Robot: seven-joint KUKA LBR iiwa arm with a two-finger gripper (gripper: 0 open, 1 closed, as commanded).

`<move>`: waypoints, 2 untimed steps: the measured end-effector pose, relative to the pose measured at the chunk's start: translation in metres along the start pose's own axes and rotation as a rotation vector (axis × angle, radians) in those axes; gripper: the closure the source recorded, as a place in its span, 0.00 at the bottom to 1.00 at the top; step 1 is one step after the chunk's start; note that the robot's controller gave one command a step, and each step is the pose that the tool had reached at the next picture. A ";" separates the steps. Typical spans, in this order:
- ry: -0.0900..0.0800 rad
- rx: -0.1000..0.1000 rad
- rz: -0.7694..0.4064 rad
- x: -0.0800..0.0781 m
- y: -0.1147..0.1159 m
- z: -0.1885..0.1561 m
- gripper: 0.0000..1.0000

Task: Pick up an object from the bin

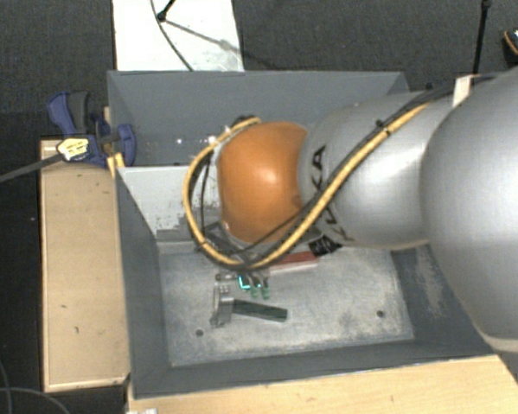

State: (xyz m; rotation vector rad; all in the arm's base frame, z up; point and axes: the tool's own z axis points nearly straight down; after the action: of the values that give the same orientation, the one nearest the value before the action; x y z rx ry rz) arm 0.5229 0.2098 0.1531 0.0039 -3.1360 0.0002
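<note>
Gripper low at the bin floor, right by the dark bar: this looked like the grasp step.

The gripper point(232, 297) sat deep in the grey bin point(144, 286), under the arm's orange cover point(258, 183). It was touching or just beside the left end of a slim dark bar point(263, 312) lying flat on the floor, near the middle. Spread or pressed together? That could not be told from this angle. A flat reddish piece point(295, 262) lay just behind, half under the arm. By my read no hold was proven yet; the next move called for a firm close on the bar's end, then a straight lift.
</note>
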 end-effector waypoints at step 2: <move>-0.013 -0.001 -0.267 0.035 -0.092 0.082 0.00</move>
State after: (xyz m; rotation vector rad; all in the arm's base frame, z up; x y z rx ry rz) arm 0.4874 0.1181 0.0715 0.4232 -3.1208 -0.0024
